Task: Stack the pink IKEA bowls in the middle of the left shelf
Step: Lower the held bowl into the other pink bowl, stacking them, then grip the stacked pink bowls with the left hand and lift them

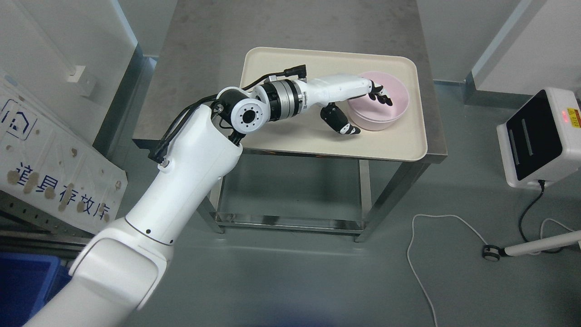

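A pink bowl sits at the far right of a beige tray on a steel table. My left arm reaches in from the lower left across the tray. My left hand straddles the bowl's left rim: its fingers hang over the rim inside the bowl, and its thumb is spread outside, close to the bowl's wall. The hand is open, and the bowl rests on the tray. A second rim line low on the bowl's side hints at stacked bowls, but I cannot tell. My right arm is out of view.
The steel table stands between grey walls. A white panel with printed signs leans at the left, above a blue bin. At the right are a white device with a dark screen and cables on the floor.
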You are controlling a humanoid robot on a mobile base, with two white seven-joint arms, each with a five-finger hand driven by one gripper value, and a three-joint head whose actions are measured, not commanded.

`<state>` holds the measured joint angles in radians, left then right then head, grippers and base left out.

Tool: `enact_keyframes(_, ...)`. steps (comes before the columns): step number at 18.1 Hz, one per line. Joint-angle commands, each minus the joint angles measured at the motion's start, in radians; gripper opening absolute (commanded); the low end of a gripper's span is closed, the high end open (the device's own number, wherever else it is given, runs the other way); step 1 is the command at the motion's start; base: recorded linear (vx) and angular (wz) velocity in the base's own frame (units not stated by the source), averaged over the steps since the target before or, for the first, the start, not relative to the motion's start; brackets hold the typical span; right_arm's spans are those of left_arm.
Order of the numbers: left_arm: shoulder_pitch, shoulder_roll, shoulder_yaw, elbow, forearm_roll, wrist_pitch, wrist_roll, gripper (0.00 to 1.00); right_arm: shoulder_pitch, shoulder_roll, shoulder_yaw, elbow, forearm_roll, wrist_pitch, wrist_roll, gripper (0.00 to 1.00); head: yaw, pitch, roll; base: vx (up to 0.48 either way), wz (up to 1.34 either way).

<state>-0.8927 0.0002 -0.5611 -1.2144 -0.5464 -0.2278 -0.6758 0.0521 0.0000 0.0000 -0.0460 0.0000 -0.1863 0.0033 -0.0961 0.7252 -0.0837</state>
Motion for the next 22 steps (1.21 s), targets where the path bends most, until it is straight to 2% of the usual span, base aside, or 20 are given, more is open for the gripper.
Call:
enact_keyframes(1, -0.006, 0.017, -0.057, -0.013, -0.085, 0.01, -0.01, 0.6, 0.0, -0.017, -0.011, 0.0, 0.008, 0.001, 0.0, 1.0, 0.0, 0.0, 0.0, 0.0, 0.0)
enact_keyframes(5, -0.006, 0.017, -0.098, 0.01, -0.098, 0.018, -0.01, 0.57, 0.0, -0.017, -0.011, 0.0, 0.008, 0.001, 0.001, 1.0, 0.0, 0.0, 0.0, 0.0, 0.0)
enact_keyframes(6, -0.006, 0.017, -0.1, 0.012, -0.098, 0.018, -0.008, 0.52, 0.0, -0.017, -0.011, 0.0, 0.008, 0.001, 0.0, 1.0, 0.0, 0.0, 0.0, 0.0, 0.0)
enact_keyframes(9, -0.008, 0.017, -0.085, 0.012, -0.098, 0.004, 0.001, 0.24, 0.0, -0.017, -0.011, 0.0, 0.008, 0.001, 0.001, 1.0, 0.0, 0.0, 0.0, 0.0, 0.0)
enact_keyframes(11, -0.008, 0.017, -0.063, 0.01, -0.093, -0.024, 0.012, 0.09, 0.0, -0.017, -0.011, 0.0, 0.008, 0.001, 0.0, 1.0, 0.0, 0.0, 0.0, 0.0, 0.0)
enact_keyframes(13, -0.008, 0.017, -0.028, 0.01, -0.093, -0.065, 0.038, 0.0, 0.0, -0.017, -0.011, 0.0, 0.008, 0.001, 0.001, 1.0, 0.0, 0.0, 0.0, 0.0, 0.0)
enact_keyframes(16, -0.008, 0.017, 0.035, -0.005, -0.086, -0.076, 0.051, 0.0, 0.0, -0.017, -0.011, 0.0, 0.008, 0.001, 0.0, 1.0, 0.0, 0.0, 0.0, 0.0, 0.0)
enact_keyframes(22, -0.006, 0.017, 0.315, -0.051, -0.052, -0.25, -0.005, 0.01, 0.0, -0.017, -0.011, 0.0, 0.008, 0.001, 0.0, 1.0, 0.0, 0.0, 0.0, 0.0, 0.0)
